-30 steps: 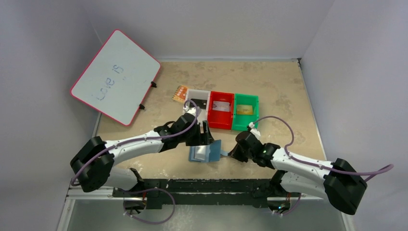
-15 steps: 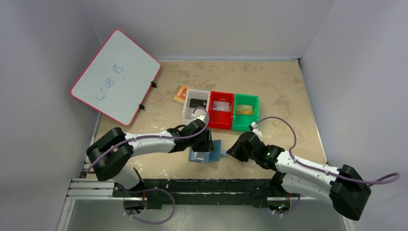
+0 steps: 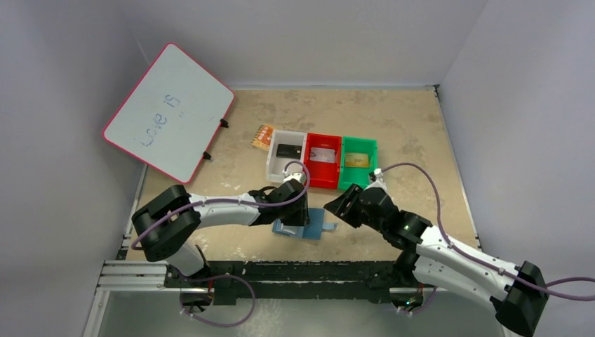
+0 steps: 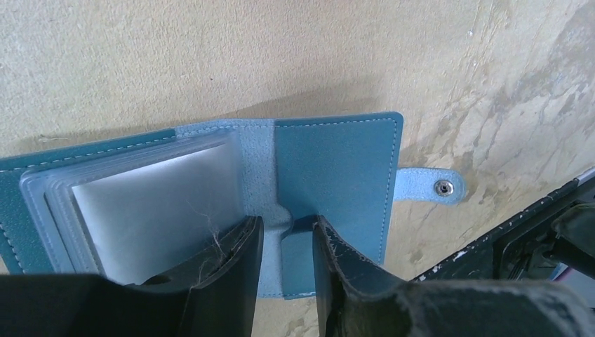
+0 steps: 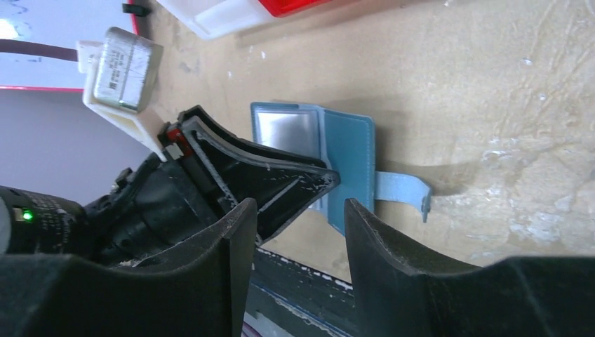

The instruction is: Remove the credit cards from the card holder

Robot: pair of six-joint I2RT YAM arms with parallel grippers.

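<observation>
Black-fingered, my left gripper (image 4: 284, 228) stood narrowed about the near edge of the open blue card holder (image 4: 337, 175); whether it truly pinched, I could not tell. A silver-grey card (image 4: 154, 203) sat in its clear sleeves. My right gripper (image 5: 298, 214), spread and empty, hung just beside the snap tab (image 4: 428, 188). That holder lay lengthwise across the tan tabletop (image 3: 407, 126), with the bins (image 3: 321, 184) beyond.

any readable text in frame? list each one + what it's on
"Love is": handwritten on the whiteboard.
Silver label in the right wrist view: its print is too blurred to read.
Black card, silver-grey card, gold card, orange patterned square: any print is too small to read.
</observation>
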